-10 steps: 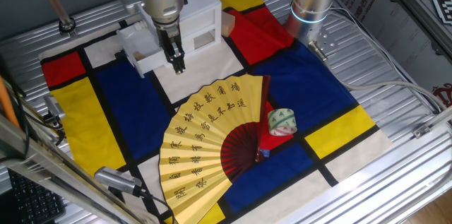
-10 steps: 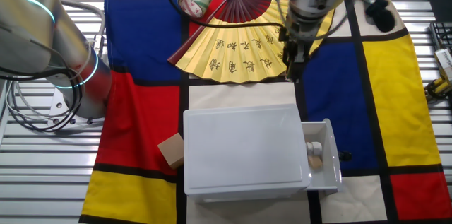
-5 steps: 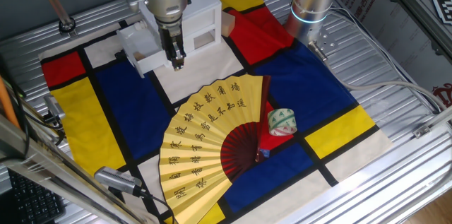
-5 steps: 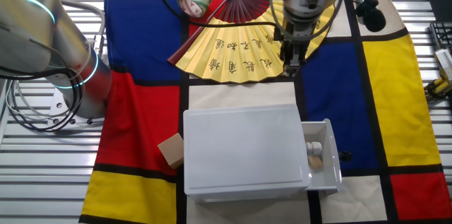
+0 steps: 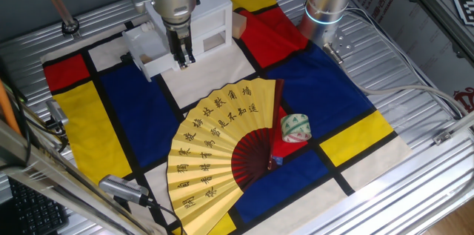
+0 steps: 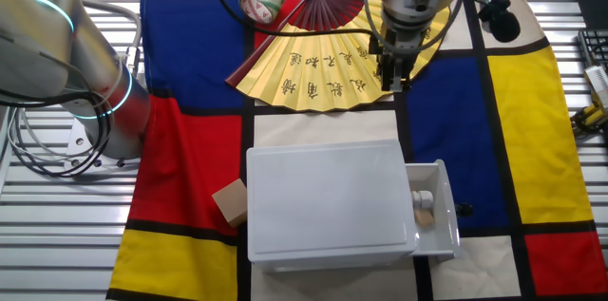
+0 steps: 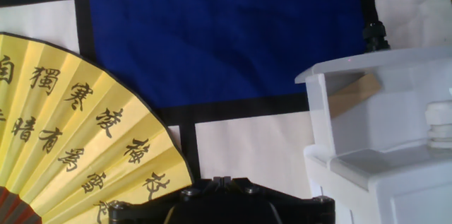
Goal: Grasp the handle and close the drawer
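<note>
The white cabinet (image 6: 328,211) stands on the coloured cloth, and its drawer (image 6: 435,217) is pulled out. The drawer also shows in the one fixed view (image 5: 138,44) and at the right of the hand view (image 7: 381,104), with a tan block (image 7: 353,94) and a white object inside. I cannot make out the white handle; a small dark piece (image 6: 463,210) sits at the front panel's outer face. My gripper (image 6: 392,81) is shut and empty. It hangs above the cloth between the yellow fan and the cabinet, beside the drawer (image 5: 181,61), touching neither.
A yellow fan (image 5: 215,153) lies open near the gripper, with a roll of tape (image 5: 296,127) at its red part. A small wooden block (image 6: 231,202) sits beside the cabinet. A second arm's base (image 6: 90,73) stands at the table edge.
The gripper has risen a little and stays shut. The drawer and cabinet have not moved.
</note>
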{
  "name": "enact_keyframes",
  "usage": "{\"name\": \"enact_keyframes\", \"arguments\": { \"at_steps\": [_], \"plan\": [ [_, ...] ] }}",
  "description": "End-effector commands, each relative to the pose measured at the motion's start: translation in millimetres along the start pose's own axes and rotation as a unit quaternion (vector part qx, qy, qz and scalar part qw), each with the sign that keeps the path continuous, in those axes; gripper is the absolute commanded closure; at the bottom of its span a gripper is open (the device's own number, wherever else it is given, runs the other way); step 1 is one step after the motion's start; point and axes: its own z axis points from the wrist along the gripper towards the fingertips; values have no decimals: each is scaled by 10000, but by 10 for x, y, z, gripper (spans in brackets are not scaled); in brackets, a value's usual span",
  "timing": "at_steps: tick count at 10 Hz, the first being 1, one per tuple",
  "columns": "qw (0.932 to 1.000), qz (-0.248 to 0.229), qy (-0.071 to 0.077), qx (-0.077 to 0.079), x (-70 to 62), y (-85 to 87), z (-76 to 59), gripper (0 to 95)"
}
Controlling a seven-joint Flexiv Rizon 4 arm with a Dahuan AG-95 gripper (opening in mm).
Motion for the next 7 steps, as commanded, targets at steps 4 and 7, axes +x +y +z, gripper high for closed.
{"name": "enact_keyframes", "arguments": {
  "at_steps": [4,7],
  "plan": [
    [10000,49,-20,20,-7,3,4,950],
    [10000,61,-41,31,-8,1,6,950]
  ]
}}
